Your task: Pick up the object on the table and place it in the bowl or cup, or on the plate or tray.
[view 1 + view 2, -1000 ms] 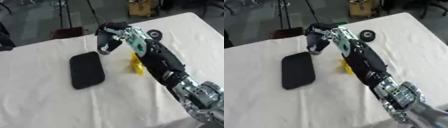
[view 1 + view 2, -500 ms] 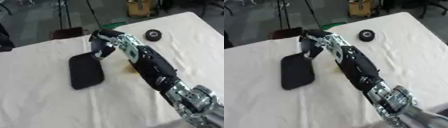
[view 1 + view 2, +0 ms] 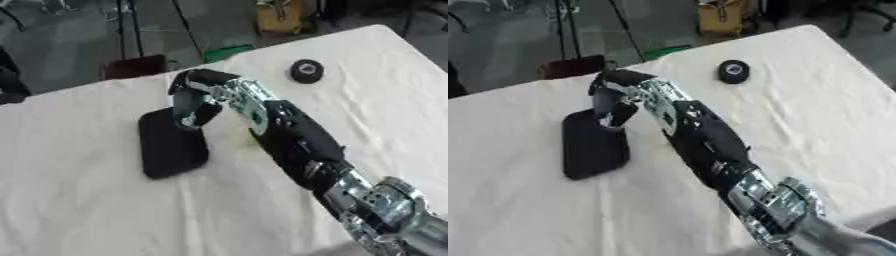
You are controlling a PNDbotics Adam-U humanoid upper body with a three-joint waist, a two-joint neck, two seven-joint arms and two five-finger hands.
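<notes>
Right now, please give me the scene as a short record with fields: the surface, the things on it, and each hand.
surface: table with a white cloth
tray: flat black tray, left of centre
round object: small black round thing on the cloth, far right
yellow object: mostly hidden behind the arm
right hand: right hand over the tray's far end, fingers curled down; contents not visible
left hand: not in view
</notes>
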